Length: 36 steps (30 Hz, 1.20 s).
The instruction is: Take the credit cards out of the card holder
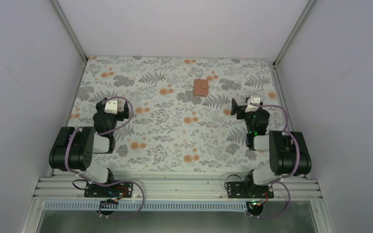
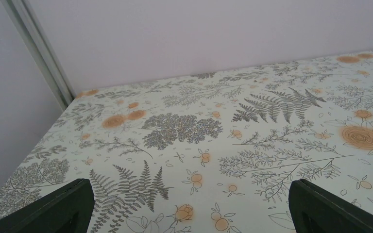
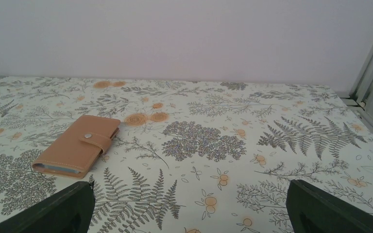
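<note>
The card holder [image 1: 201,87] is a reddish-brown wallet lying closed and flat at the far middle of the table. In the right wrist view the card holder [image 3: 77,144] lies ahead and to the left, its snap strap fastened and a light blue edge showing. The credit cards are hidden. My right gripper [image 3: 189,213] is open and empty, short of the holder and to its right; it also shows in the top view [image 1: 240,104]. My left gripper [image 2: 192,213] is open and empty over bare cloth at the left [image 1: 121,110].
A floral-patterned cloth [image 1: 175,126] covers the table. White walls stand at the back and on both sides, with metal corner posts [image 1: 70,29] at the far corners. An aluminium rail [image 1: 175,187] runs along the near edge under the arm bases.
</note>
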Tool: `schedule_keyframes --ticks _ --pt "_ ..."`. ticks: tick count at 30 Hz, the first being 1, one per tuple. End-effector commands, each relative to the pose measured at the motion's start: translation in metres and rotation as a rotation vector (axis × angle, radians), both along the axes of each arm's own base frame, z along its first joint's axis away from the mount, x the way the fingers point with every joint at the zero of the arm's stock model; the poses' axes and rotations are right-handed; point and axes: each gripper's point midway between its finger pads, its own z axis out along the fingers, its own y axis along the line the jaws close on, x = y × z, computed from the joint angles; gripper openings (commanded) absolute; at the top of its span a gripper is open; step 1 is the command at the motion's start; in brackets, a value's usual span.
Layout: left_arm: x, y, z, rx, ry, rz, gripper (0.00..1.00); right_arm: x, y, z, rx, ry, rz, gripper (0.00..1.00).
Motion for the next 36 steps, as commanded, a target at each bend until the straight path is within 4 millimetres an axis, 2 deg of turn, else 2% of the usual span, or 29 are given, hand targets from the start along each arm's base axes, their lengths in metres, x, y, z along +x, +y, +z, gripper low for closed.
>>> schedule_keyframes --ticks 1,3,4,6,9,12,15,17,20,21,23,24,26,27,28,30,33,36 --pt "0.004 0.0 0.014 -0.005 -0.054 -0.007 1.0 0.005 -0.001 0.015 -0.018 -0.044 0.002 1.0" --pt "0.004 0.0 0.014 -0.006 -0.054 -0.007 1.0 0.015 -0.005 0.026 -0.004 -0.021 -0.021 1.0" --pt "0.004 0.0 0.014 -0.005 -0.055 -0.007 1.0 0.018 -0.007 0.026 0.005 0.031 -0.028 1.0" --pt "0.004 0.0 0.014 -0.005 -0.053 -0.006 1.0 0.023 -0.009 0.045 0.045 0.032 -0.036 1.0" --pt "0.004 0.0 0.014 -0.008 -0.053 -0.008 1.0 0.029 0.004 0.075 0.156 0.048 0.032 1.0" --pt "0.009 0.002 0.02 -0.016 -0.049 0.004 1.0 0.036 0.022 0.09 0.245 0.119 0.103 1.0" --pt "0.035 0.012 0.029 -0.038 0.086 0.042 1.0 0.039 0.035 0.104 0.277 0.178 0.119 1.0" --pt "0.049 0.015 0.065 -0.013 0.053 0.049 1.0 0.038 0.044 0.11 0.266 0.208 0.095 1.0" --pt "0.06 0.005 0.117 -0.021 0.041 -0.009 1.0 0.041 0.065 0.1 0.245 0.32 0.038 1.0" --pt "0.067 0.001 0.148 -0.034 0.028 -0.032 1.0 0.043 0.075 0.097 0.238 0.359 0.023 1.0" --pt "0.075 -0.002 0.173 -0.068 0.095 -0.049 1.0 0.048 0.093 0.08 0.211 0.453 -0.023 1.0" --pt "0.08 -0.004 0.184 -0.081 0.126 -0.058 1.0 0.051 0.095 0.073 0.192 0.48 -0.075 1.0" --pt "0.081 -0.009 0.197 -0.117 0.196 -0.077 1.0 0.058 0.111 0.066 0.178 0.519 -0.108 1.0" --pt "0.082 -0.012 0.202 -0.142 0.218 -0.09 1.0 0.062 0.118 0.06 0.175 0.544 -0.121 1.0" --pt "0.081 -0.016 0.206 -0.161 0.237 -0.105 1.0 0.066 0.127 0.045 0.157 0.588 -0.129 1.0" --pt "0.08 -0.022 0.203 -0.197 0.277 -0.131 1.0 0.075 0.145 0.027 0.118 0.644 -0.124 1.0" --pt "0.076 -0.03 0.182 -0.237 0.329 -0.167 1.0 0.084 0.172 -0.007 0.061 0.735 -0.092 1.0" --pt "0.079 -0.035 0.165 -0.242 0.344 -0.183 1.0 0.095 0.187 -0.04 0.031 0.825 -0.061 1.0"
